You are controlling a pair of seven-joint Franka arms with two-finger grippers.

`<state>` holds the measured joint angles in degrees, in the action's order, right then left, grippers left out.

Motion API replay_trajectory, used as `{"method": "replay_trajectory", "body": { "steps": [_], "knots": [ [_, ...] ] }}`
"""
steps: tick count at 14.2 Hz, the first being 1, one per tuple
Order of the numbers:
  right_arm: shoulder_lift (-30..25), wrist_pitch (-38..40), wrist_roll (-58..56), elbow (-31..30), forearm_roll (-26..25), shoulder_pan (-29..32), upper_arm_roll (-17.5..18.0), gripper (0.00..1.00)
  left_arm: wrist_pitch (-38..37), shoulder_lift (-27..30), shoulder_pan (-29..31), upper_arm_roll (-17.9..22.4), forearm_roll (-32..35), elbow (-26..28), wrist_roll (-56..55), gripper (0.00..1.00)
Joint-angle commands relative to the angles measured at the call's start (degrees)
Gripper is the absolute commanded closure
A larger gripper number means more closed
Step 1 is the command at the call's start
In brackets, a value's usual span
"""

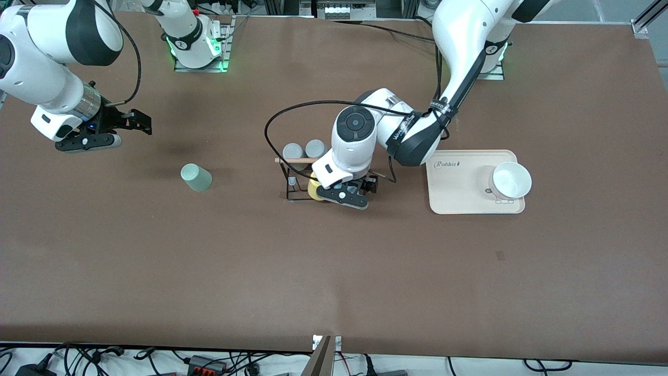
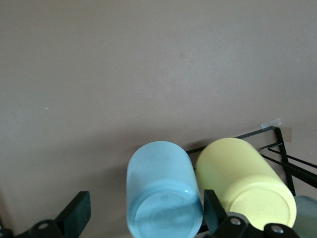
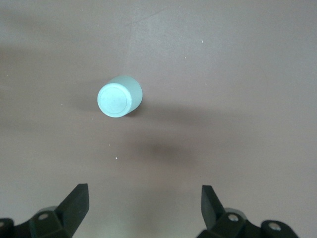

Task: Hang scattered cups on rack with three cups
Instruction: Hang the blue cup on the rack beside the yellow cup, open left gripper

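The light blue cup hangs bottom-out on the black wire rack, beside a yellow cup. My left gripper is open around the blue cup: one finger stands close to its side and the other is well apart. In the front view the left gripper is at the rack and its hand hides the blue cup. The pale sage-green cup stands upside down on the table, toward the right arm's end. My right gripper hovers open and empty near it, with the green cup in its wrist view.
Two grey cups hang on the part of the rack farther from the front camera. The yellow cup shows at the rack's nearer edge. A beige tray with a white bowl lies toward the left arm's end.
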<state>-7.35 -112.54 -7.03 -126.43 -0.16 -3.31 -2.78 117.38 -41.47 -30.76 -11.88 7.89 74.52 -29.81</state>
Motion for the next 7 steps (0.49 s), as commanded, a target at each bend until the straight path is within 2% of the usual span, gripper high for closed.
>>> {"method": "replay_trajectory", "body": {
  "steps": [1,4,7],
  "knots": [
    [-1.4,-0.9,-0.7,-1.5,-0.2,0.0,0.1,0.0,-2.2,2.1,1.0,-0.5,-0.9,0.0,0.4,0.0],
    [-1.3,-0.9,-0.7,-1.4,-0.2,-0.1,0.1,0.0,-2.9,3.5,1.1,-0.5,-1.0,0.0,0.4,0.0],
    [-1.2,-1.0,-0.7,-1.4,-0.2,-0.3,0.1,0.0,-8.4,8.7,4.1,-0.2,-0.5,-0.1,0.4,0.0]
  ]
}}
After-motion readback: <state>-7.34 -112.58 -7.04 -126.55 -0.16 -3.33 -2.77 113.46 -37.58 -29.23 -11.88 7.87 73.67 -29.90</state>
